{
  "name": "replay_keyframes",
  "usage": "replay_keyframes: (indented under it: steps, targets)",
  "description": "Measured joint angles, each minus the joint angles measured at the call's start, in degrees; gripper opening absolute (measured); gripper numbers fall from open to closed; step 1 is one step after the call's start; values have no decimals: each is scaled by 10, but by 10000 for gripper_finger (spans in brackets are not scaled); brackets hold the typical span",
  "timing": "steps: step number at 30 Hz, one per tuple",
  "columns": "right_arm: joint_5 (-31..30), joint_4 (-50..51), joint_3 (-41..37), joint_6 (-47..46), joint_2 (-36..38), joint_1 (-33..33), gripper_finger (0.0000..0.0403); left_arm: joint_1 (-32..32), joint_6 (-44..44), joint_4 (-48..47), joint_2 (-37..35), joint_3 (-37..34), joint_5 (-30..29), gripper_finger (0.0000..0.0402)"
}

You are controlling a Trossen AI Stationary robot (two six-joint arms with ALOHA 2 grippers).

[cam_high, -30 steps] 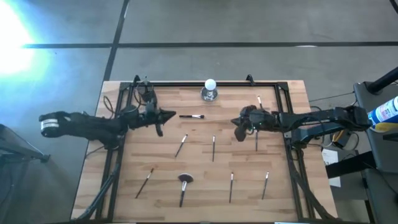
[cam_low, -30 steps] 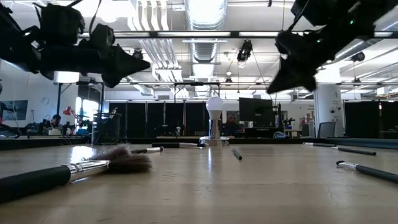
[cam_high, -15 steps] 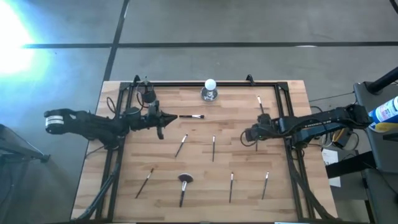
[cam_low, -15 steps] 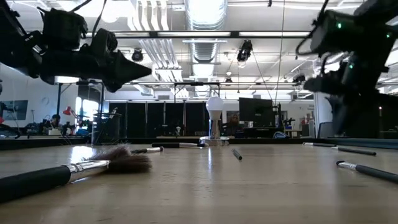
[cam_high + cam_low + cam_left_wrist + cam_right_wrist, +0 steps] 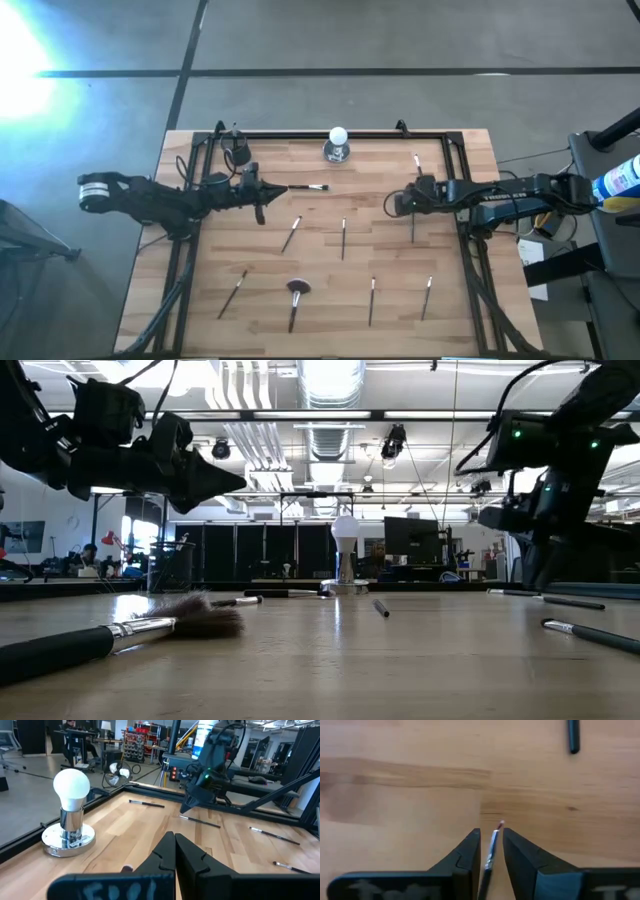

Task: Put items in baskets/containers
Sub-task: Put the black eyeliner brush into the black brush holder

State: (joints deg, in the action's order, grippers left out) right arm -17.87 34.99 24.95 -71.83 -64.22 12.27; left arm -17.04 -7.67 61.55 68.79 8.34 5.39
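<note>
R gripper (image 5: 490, 851): fingers slightly apart, straddling a thin brush (image 5: 492, 845); brush lay on the wood between the fingers, pale tip poking out ahead; couldn't tell if the pads touched it; high view put R gripper (image 5: 408, 200) at table's right side, low over the wood, next to a brush (image 5: 412, 228) lying below it in that pic
L gripper (image 5: 175, 851): fingers pressed together, nothing between them; high view had L gripper (image 5: 262, 192) on the left-centre of the table, tip just beside the handle end of a horiz. brush (image 5: 308, 187); low view showed it raised off the tabletop
Brushes: rest lay scattered on the wood, well apart; two mid-table (image 5: 291, 233) and (image 5: 343, 238); front row (image 5: 234, 292), (image 5: 372, 300), (image 5: 426, 297); one w/ wide fluffy head (image 5: 296, 290) at front centre, close to the low cam (image 5: 195, 616); one more near back right corner (image 5: 417, 163)
Container: black mesh cup at back left of table
Other: white ball on silvery base (image 5: 338, 143) at back centre of table (image 5: 470, 150); L wrist view had it (image 5: 71, 815) near the back rail w/ R arm beyond
</note>
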Motion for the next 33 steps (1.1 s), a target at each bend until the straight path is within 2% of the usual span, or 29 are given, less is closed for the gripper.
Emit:
replay_keyframes:
  steps: [12, 18, 22, 27, 33]
  targets:
    - [18, -15, 16, 29, -97, 8, 50, 0, -21, 0, -1, 1, 0, 0]
    - [25, -15, 26, 64, -99, 8, 15, -1, -73, -31, -1, 13, -2, 0]
    - [30, -23, 26, 91, -84, 8, 11, -1, -128, -37, -1, 16, -17, 0]
    - [40, -81, 24, 151, -31, -1, 9, -1, -171, -37, 0, 16, -20, 4]
    - [27, -270, 22, 256, 8, -21, 9, 14, -183, -31, 0, 21, -19, 48]
